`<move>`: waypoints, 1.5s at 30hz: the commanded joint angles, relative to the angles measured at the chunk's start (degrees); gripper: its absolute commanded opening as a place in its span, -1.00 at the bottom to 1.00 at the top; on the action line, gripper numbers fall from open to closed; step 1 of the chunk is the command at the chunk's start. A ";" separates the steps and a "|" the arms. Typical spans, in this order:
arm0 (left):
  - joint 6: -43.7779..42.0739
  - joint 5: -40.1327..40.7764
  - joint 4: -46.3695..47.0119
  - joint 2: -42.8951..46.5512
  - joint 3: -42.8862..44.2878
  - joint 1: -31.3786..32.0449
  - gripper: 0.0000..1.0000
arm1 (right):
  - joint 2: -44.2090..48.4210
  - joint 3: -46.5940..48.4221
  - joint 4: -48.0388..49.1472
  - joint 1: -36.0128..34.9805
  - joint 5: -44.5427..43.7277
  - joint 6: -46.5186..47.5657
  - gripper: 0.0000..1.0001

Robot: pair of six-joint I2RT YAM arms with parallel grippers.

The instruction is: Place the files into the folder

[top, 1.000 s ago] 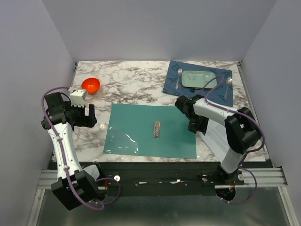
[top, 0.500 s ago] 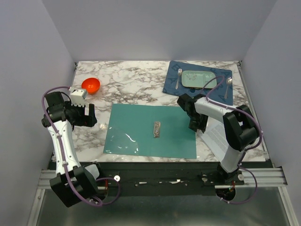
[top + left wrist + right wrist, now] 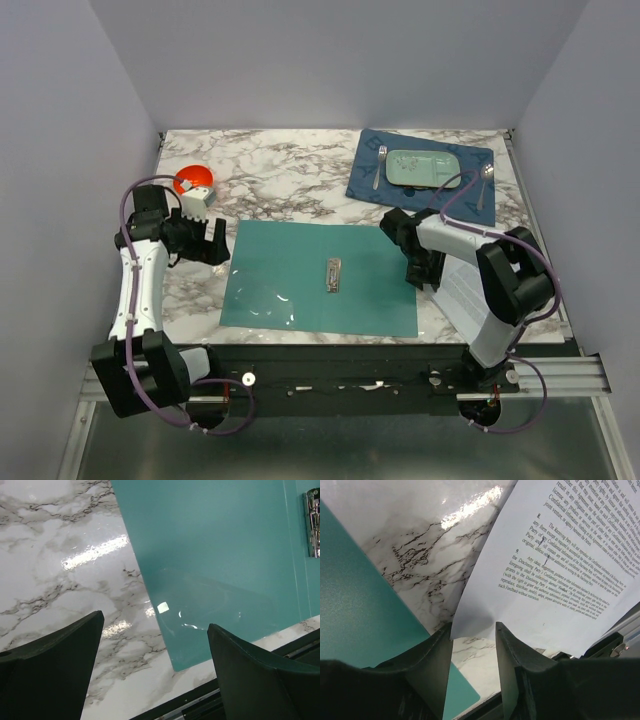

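Observation:
The teal folder [image 3: 300,270] lies open and flat mid-table, its metal clip [image 3: 333,275] at the spine. A clear glossy sleeve [image 3: 210,600] rests on its left leaf. The files [image 3: 463,293], white printed sheets, lie right of the folder, partly under my right arm. My right gripper [image 3: 421,272] stands at their near-left corner. In the right wrist view that paper corner [image 3: 475,617] lies between the tips of my right gripper [image 3: 474,625], with a gap still showing between the jaws. My left gripper [image 3: 214,243] hangs wide open over the marble beside the folder's left edge [image 3: 145,580].
An orange bowl [image 3: 193,180] sits at the back left. A dark blue placemat [image 3: 465,200] at the back right carries a pale green tray [image 3: 422,167], a fork [image 3: 377,165] and a spoon [image 3: 485,180]. The table's near edge [image 3: 200,700] runs just below the folder.
My left arm has swung right and forward toward the folder's left edge. My right gripper's jaws have narrowed around the paper's corner, shifting slightly.

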State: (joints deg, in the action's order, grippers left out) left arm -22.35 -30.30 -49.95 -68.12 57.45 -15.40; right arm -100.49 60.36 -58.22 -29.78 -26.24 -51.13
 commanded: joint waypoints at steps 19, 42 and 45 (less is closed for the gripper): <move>0.91 5.17 4.87 2.90 -3.66 4.41 0.98 | -2.79 2.40 2.49 0.34 -0.22 2.44 -0.56; 0.11 8.07 6.01 3.78 -5.95 4.41 0.98 | 4.07 8.89 3.37 -16.25 7.86 4.38 -0.99; -0.15 8.33 5.83 4.04 -6.12 4.41 0.98 | 2.76 11.00 4.59 -21.52 9.88 3.50 -0.99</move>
State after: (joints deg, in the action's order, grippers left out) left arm -21.63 -23.31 -44.77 -65.04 51.83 -11.22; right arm -97.49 68.58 -54.19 -45.30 -20.27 -45.98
